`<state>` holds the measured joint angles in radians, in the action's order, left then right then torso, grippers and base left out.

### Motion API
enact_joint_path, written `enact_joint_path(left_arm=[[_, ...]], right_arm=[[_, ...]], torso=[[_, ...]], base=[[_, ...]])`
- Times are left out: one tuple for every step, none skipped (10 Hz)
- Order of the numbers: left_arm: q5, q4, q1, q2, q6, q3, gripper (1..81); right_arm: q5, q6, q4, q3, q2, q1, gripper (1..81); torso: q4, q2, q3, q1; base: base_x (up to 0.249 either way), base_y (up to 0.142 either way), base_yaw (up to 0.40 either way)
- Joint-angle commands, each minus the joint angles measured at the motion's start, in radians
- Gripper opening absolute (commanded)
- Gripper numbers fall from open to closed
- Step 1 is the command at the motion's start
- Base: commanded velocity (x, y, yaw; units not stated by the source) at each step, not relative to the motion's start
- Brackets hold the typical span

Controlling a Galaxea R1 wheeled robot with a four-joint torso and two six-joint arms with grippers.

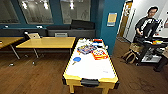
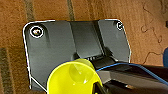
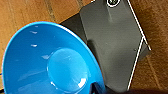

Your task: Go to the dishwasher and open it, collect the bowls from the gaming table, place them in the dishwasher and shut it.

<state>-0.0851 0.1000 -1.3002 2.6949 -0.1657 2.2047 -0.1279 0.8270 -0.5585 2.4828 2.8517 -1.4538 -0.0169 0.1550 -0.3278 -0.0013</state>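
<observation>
A yellow bowl [image 2: 74, 79] hangs above the wooden floor in the left wrist view, with my left gripper [image 2: 98, 88] shut on its rim. In the right wrist view a blue bowl [image 3: 50, 60] hangs over the floor in the same way, its rim held by my shut right gripper [image 3: 96, 88]. Both bowls look empty. The dishwasher is out of view.
Straight ahead stands a yellow-framed table with a white top [image 1: 90, 68], carrying game boxes [image 1: 99, 54] and a blue paddle [image 1: 76, 59]. Wooden desks [image 1: 47, 42] and dark sofas [image 1: 71, 30] lie behind left. A teal pillar [image 1: 110, 27] rises at the centre right, and a person [image 1: 147, 23] with a control rig stands at the right.
</observation>
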Motion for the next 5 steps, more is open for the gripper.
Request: enact_joint_path(left_arm=[[-0.061, -0.014, 0.037, 0.004, -0.011, 0.020, 1.0], [-0.061, -0.019, 0.032, 0.013, -0.011, 0.026, 1.0], [-0.061, -0.022, 0.029, 0.019, -0.011, 0.033, 1.0], [-0.061, -0.022, 0.028, 0.022, -0.011, 0.040, 1.0], [-0.059, -0.023, 0.026, 0.028, -0.011, 0.046, 1.0]], right_arm=[[0.034, -0.005, -0.034, -0.006, 0.004, 0.040, 1.0], [0.033, -0.005, -0.037, 0.000, 0.010, 0.040, 1.0], [0.033, -0.005, -0.038, 0.010, 0.016, 0.037, 1.0], [0.033, -0.005, -0.038, 0.023, 0.025, 0.034, 1.0], [0.033, -0.005, -0.038, 0.039, 0.033, 0.031, 1.0]], torso=[[0.000, 0.000, 0.000, 0.001], [0.000, 0.000, 0.000, 0.001], [0.000, 0.000, 0.000, 0.001], [0.000, 0.000, 0.000, 0.001], [0.000, 0.000, 0.000, 0.001]], base=[[-0.171, 0.000, 0.000], [-0.172, 0.000, 0.000], [-0.173, 0.000, 0.000], [-0.174, 0.000, 0.000], [-0.174, 0.000, 0.000]])
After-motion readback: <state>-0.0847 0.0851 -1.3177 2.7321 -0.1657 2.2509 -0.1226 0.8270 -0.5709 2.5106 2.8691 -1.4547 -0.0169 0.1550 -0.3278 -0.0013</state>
